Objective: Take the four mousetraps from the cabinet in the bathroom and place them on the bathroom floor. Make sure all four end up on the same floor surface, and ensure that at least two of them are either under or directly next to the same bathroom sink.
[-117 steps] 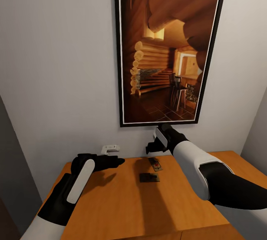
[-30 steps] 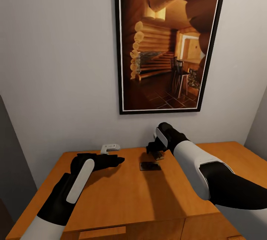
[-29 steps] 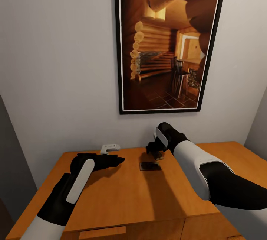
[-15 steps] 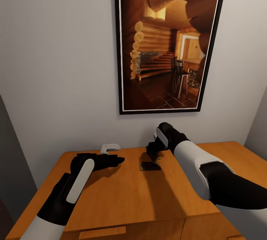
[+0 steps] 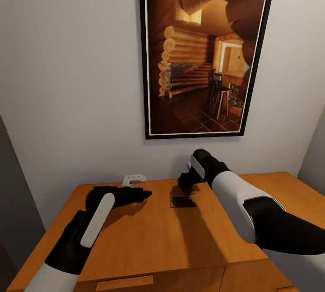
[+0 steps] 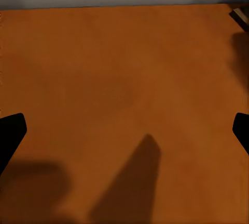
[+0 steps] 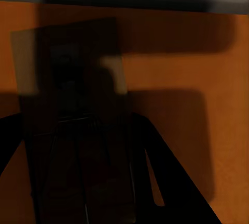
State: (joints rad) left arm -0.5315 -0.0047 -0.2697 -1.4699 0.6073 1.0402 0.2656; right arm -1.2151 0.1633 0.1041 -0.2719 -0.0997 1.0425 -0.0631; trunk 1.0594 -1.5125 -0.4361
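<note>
The right pincer point(image 5: 186, 186) hangs low over the back part of the orange-brown cabinet point(image 5: 149, 237), pointing down at its top, which serves as the counter here. In the right wrist view a mousetrap point(image 7: 72, 130) lies flat on the wood in deep shadow, directly beneath the pincer and between its two dark fingers point(image 7: 171, 182), which stand apart on either side of the board; whether they touch it cannot be told. A second mousetrap point(image 5: 182, 202) lies flat on the counter just in front of the right pincer, toward the robot, dark in the arm's shadow. The left pincer point(image 5: 143, 195) is held over the counter, well to the left of the right pincer and pointing down at the wood. In the left wrist view its fingertips point(image 6: 11, 130) sit far apart at the two sides, with nothing between them but bare wood, and the corner of a mousetrap point(image 6: 240, 15) shows at the far edge on the right. The small white piece seen just behind the left pincer is part of that gripper. A framed picture point(image 5: 205, 52) of a log interior hangs on the wall above the right pincer.
</note>
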